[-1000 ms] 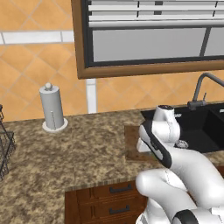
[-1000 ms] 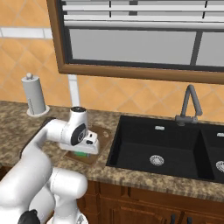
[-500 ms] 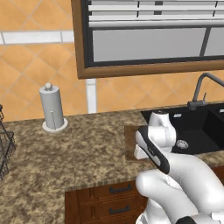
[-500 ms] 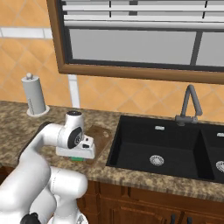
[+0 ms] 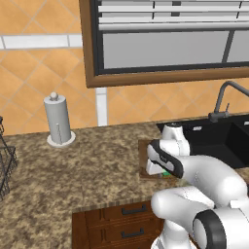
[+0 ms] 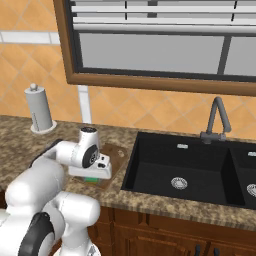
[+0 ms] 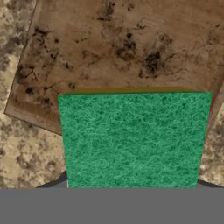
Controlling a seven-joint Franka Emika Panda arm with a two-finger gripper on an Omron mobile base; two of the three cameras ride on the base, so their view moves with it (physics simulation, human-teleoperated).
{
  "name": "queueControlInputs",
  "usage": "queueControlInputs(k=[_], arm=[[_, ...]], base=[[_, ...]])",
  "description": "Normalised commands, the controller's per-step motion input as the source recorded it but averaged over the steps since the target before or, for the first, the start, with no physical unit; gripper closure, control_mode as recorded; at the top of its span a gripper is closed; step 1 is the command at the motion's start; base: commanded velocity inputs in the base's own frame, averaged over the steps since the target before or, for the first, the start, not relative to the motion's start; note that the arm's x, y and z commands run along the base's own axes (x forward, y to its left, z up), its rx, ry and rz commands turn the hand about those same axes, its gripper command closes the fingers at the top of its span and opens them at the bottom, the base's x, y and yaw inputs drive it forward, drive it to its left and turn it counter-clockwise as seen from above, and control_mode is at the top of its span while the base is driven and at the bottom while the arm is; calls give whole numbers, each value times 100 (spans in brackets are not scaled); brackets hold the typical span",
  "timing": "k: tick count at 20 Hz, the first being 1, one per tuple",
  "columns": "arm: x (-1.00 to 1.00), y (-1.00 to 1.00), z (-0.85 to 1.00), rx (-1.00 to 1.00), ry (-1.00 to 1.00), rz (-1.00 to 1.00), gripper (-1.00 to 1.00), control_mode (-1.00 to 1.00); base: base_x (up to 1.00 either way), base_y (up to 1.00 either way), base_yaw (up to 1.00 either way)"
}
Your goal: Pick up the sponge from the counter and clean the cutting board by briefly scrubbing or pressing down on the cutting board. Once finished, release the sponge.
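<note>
sponge: the sponge [image 7: 133, 140] fills the hand view green side up, low over the cutting board [image 7: 127, 48], likely so it can be pressed onto the stained wood.
cutting board: on the counter [image 5: 82, 175], just left of the sink [image 6: 185, 170].
gripper: the gripper [image 6: 95, 172] is apparently pinching the sponge; fingers hidden, so I cannot tell for sure.
change: the hand has dropped lower toward the board since a second ago.
</note>
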Motion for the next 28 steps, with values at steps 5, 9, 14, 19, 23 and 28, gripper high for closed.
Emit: queueControlInputs(k=[5, 9, 14, 19, 23, 28], arm=[[75, 0, -24, 0, 11, 0, 100, -100], [72, 0, -23, 0, 17, 0, 100, -100], [55, -1, -3, 0, 4, 0, 100, -100], [63, 0, -19, -1, 10, 0, 100, -100], [71, 0, -51, -4, 9, 0, 100, -100], [76, -1, -33, 0, 3, 0, 100, -100]], base=[[0, 0, 0], [0, 0, 0], [0, 0, 0], [0, 0, 0], [0, 0, 0], [0, 0, 0]])
